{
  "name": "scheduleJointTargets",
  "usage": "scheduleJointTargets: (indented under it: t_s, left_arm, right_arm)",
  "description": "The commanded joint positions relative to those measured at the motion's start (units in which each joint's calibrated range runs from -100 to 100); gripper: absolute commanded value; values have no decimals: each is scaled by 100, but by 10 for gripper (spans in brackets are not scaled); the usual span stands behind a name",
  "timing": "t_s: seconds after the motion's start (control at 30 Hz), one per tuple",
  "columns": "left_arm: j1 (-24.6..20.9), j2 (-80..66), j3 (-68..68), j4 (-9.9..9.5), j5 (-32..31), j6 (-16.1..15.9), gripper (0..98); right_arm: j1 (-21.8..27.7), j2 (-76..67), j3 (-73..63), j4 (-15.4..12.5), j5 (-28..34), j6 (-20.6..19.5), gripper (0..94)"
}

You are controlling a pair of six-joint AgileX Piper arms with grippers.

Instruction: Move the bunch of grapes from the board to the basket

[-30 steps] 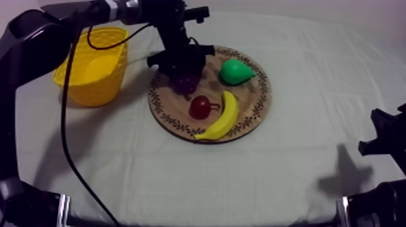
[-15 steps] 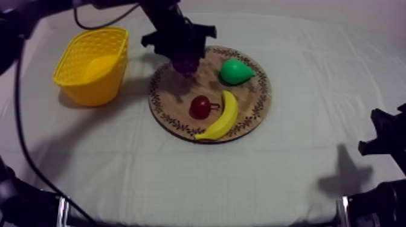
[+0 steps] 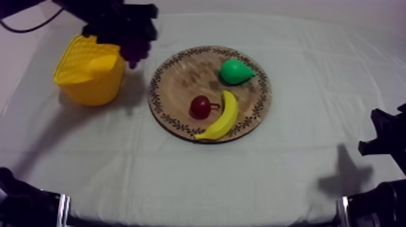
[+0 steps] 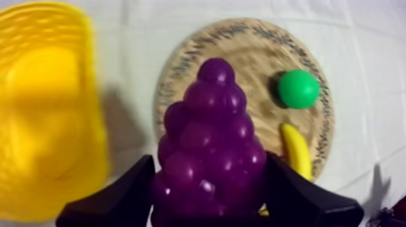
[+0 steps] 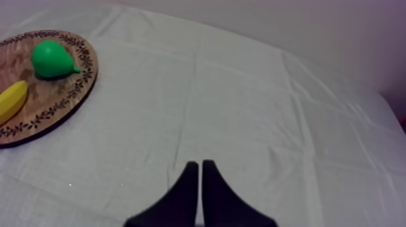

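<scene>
carry step: your left gripper (image 4: 208,202), clamped on the bunch of grapes (image 4: 211,127), hangs just beside the yellow basket (image 3: 96,84); centre over it, then release.

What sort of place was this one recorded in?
Probably a robot test bench: a cloth-covered table, a toy pear on a wooden board, and the left gripper holding the bunch of grapes.
</scene>
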Motion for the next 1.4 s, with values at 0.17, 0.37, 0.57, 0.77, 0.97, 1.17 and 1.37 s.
scheduleJointTargets:
  t_s: [0.17,0.37,0.57,0.77,0.97,1.17,1.37]
  left_arm:
    - [-1190,-548,639,80,66,-495,538]
    - [-1789,-503,526,81,211,-723,539]
    - [-1986,-39,37,4,298,-827,543]
    - [-2004,619,-303,3,171,-926,548]
    - [-1931,1230,-348,29,-71,-980,552]
    - [-1753,1929,-683,-17,-118,-972,558]
    - [-1679,2235,-762,-3,-231,-975,559]
  right_arm:
    - [1,-2,-1,1,2,2,5]
    - [1,-2,-1,1,2,2,5]
    - [1,-2,-1,1,2,2,5]
    - [1,-2,-1,1,2,2,5]
    - [1,-2,-1,1,2,2,5]
    - [1,-2,-1,1,2,2,5]
    - [1,-2,-1,1,2,2,5]
